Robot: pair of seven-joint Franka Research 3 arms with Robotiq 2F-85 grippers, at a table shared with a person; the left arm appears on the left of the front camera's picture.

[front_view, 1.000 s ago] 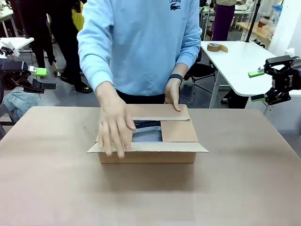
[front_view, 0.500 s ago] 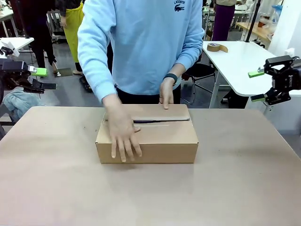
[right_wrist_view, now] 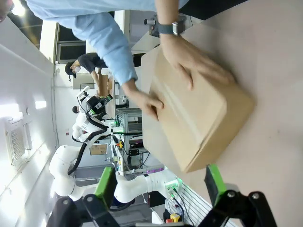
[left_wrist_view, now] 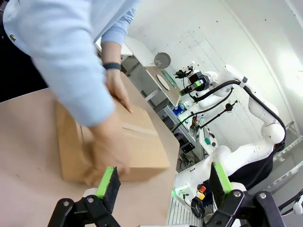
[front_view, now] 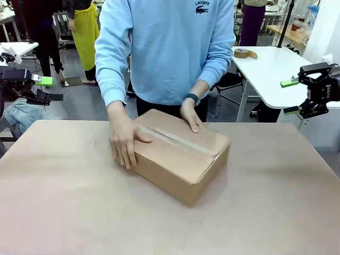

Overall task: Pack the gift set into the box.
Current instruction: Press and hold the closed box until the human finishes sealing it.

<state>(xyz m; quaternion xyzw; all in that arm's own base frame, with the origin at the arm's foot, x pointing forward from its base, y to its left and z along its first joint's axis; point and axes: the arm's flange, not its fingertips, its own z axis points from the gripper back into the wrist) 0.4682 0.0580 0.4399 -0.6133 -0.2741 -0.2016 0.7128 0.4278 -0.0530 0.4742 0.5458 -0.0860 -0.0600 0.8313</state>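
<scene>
The brown cardboard box (front_view: 180, 151) lies on the table with its flaps closed, turned at an angle. Both of the person's hands are on it, one (front_view: 125, 141) at its left end and one (front_view: 190, 114) on the far top edge. The gift set is hidden. My left gripper (front_view: 40, 87) hangs open at the far left, off the table and well away from the box. My right gripper (front_view: 292, 96) hangs open at the far right, beyond the table edge. The box (left_wrist_view: 118, 146) lies ahead of the left gripper (left_wrist_view: 163, 182), and the box (right_wrist_view: 199, 118) ahead of the right gripper (right_wrist_view: 158, 182).
The brown table (front_view: 69, 207) has bare room in front and at both sides of the box. A white table (front_view: 271, 69) with a roll of tape (front_view: 245, 53) stands at the back right. The person stands at the far edge.
The person has folded the flaps shut over the contents, then turned the closed box at an angle on the table. Neither arm has moved.
</scene>
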